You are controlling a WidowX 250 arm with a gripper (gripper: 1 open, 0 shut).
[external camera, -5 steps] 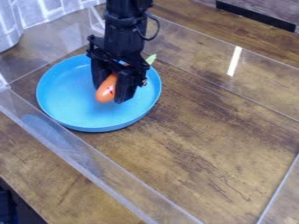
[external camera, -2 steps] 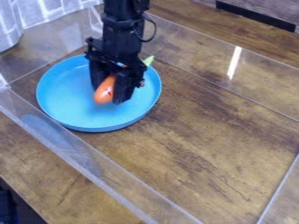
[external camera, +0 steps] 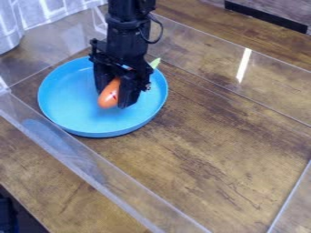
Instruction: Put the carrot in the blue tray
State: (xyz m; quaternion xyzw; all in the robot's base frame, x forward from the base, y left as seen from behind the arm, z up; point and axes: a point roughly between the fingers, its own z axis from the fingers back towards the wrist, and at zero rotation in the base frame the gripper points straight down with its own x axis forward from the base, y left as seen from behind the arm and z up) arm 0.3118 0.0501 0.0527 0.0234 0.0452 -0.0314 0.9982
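**Operator:** I'll go from the big things down. The wooden table (external camera: 231,136) fills the view, dark planks with a strong glare streak on the right. Clear glassy panels stand upright on it; I can follow their edges at lower left and upper right, but not how far they reach. The table runs off every edge of the picture, and something pale at the top left corner is cut off too short for me to name.

**Observer:** And the arm?

**Operator:** The black arm (external camera: 129,18) comes down from the top edge, so I only get its lower part. It stands right over the blue tray (external camera: 67,105) and hides much of the tray's far inner floor and part of its far rim. The tray itself sits left of centre on the table, whole rim visible except behind the arm.

**Observer:** Where's the carrot?

**Operator:** The carrot (external camera: 111,92) is inside the gripper (external camera: 120,91), over the tray's inner floor. I see only an orange patch between the dark fingers; the rest of its body is covered. A bit of light green shows at the right side of the gripper, beside the finger. Whether the carrot touches the tray floor I can't tell from this angle.

**Observer:** Jaws?

**Operator:** Clenched on the carrot, pointing straight down.
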